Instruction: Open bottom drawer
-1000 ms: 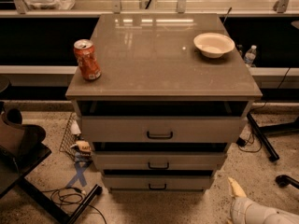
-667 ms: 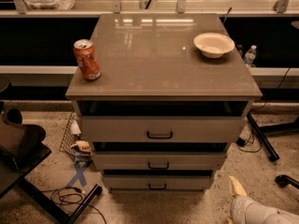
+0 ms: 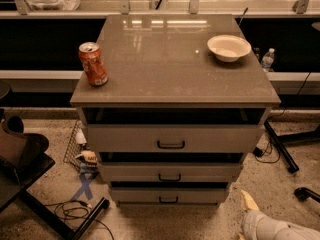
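Observation:
The bottom drawer (image 3: 135, 195) is the lowest of three grey drawer fronts in the cabinet, with a small black bar handle (image 3: 168, 200). It looks pushed in, sitting a little behind the middle drawer (image 3: 200, 173) and the taller top drawer (image 3: 125, 138) above it. My gripper (image 3: 248, 202) is at the bottom right of the camera view, low near the floor. It is to the right of the bottom drawer's front and apart from it, holding nothing that I can see.
An orange soda can (image 3: 93, 64) and a white bowl (image 3: 229, 47) stand on the cabinet top (image 3: 170, 59). A black stand (image 3: 30, 184) and cables (image 3: 75, 211) lie on the floor at the left. A water bottle (image 3: 267, 59) and black chair legs (image 3: 280, 149) are at the right.

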Available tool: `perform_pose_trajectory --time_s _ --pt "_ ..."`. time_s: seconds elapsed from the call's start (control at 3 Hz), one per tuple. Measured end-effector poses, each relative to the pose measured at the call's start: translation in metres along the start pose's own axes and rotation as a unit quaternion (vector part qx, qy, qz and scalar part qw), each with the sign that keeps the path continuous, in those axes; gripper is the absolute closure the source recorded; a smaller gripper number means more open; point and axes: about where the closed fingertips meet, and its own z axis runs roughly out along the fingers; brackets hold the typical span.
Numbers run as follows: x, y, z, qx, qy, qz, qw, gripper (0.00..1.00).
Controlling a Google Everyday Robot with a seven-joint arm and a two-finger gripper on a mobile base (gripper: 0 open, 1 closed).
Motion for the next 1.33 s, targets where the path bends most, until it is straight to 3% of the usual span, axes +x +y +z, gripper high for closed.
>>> perform_pose_trajectory --time_s 0.67,1.0,1.33 --pt "0.019 0.027 0.102 -0.016 -0.021 -0.002 0.9997 0.0" --pt "0.015 0.041 0.157 -0.022 -0.038 0.0 0.9991 0.0" --pt "0.015 0.041 0.157 -0.022 -0.038 0.0 0.9991 0.0"
